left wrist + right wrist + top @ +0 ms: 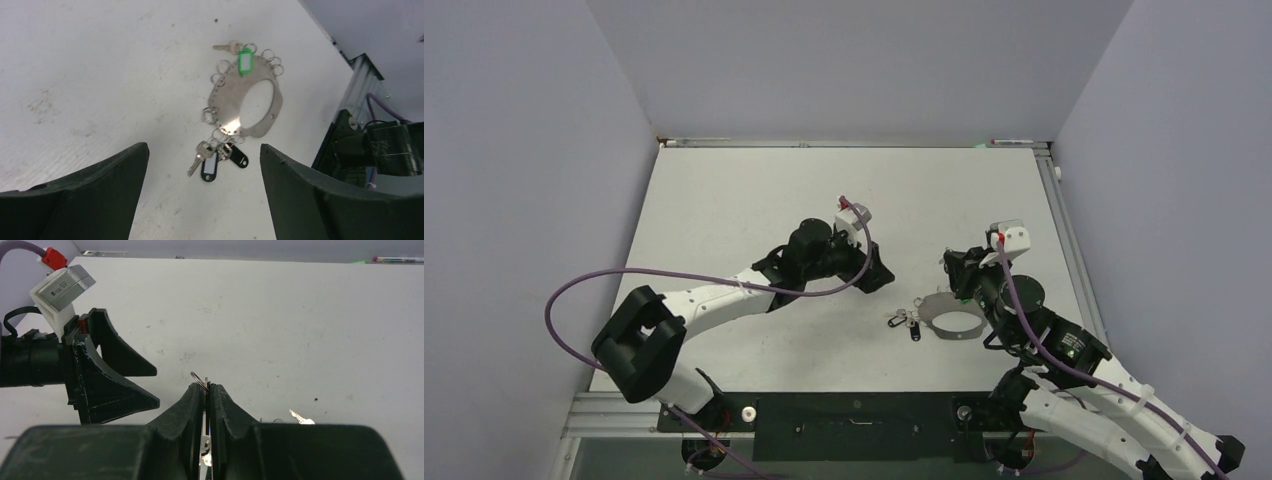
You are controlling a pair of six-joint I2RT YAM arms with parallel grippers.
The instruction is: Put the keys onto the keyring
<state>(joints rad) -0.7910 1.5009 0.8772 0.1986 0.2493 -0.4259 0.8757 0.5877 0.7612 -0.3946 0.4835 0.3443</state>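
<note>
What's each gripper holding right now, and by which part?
Right gripper pinches a small ring by its edge; left gripper is open, holding nothing.

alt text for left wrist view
A flat silver keyring with an oval hole lies on the white table, small rings along its edge, a green tag at its far end. Keys and black tags cluster at its near end, framed by the open left hand.

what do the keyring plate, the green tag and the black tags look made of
Keyring plate: thin polished metal, likely steel; it mirrors a bright glare. Green tag: probably plastic, from its saturated colour. Black tags: likely plastic, smooth with a dull sheen.
</note>
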